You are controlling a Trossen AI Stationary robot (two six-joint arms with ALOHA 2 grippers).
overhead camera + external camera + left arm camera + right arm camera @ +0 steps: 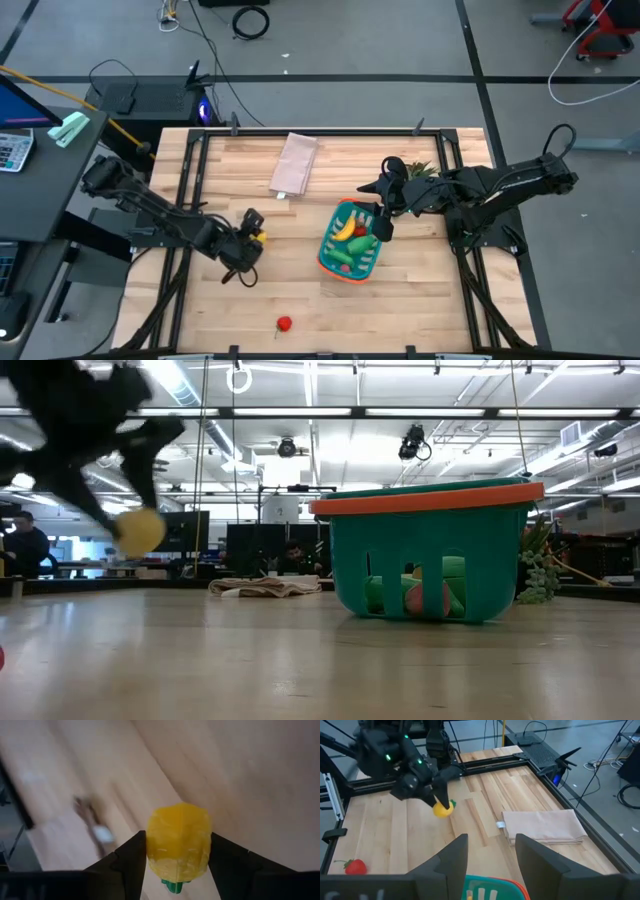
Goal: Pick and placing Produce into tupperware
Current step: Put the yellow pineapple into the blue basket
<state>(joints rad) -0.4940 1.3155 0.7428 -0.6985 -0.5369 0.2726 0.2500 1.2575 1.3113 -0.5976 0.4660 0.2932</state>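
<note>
Yellow plastic shows between the two dark fingers of the left pincer [177, 865]: a small, rounded toy lemon [178, 842] with a green stem end, grasped on both sides and, in the low view, carried clear of the pale wooden worktop [300, 290]. From above, this pincer hangs over the worktop's nine o'clock area, well apart from the teal slotted plastic basket with an orange rim [330, 262], which stands toward three o'clock from it.

The step in hand appears to be the carry of one more piece of produce toward the basket. Inside the basket a yellow toy banana [345, 229], something red and some green pieces already lie.

The right pincer [385, 215] waits above the basket's far rim, at about one o'clock of the basket, its fingers spread and empty.

A small red toy fruit [284, 323] lies alone on the worktop near the six o'clock edge, not yet collected. A flat beige folded cloth [295, 164] rests toward twelve o'clock, and a small green leafy object [422, 170] stands behind the right arm.

The next move likely calls for swinging the lemon toward three o'clock, high enough to clear the orange rim, and letting go only once over the basket's opening; the waiting right pincer sits close to that path.
</note>
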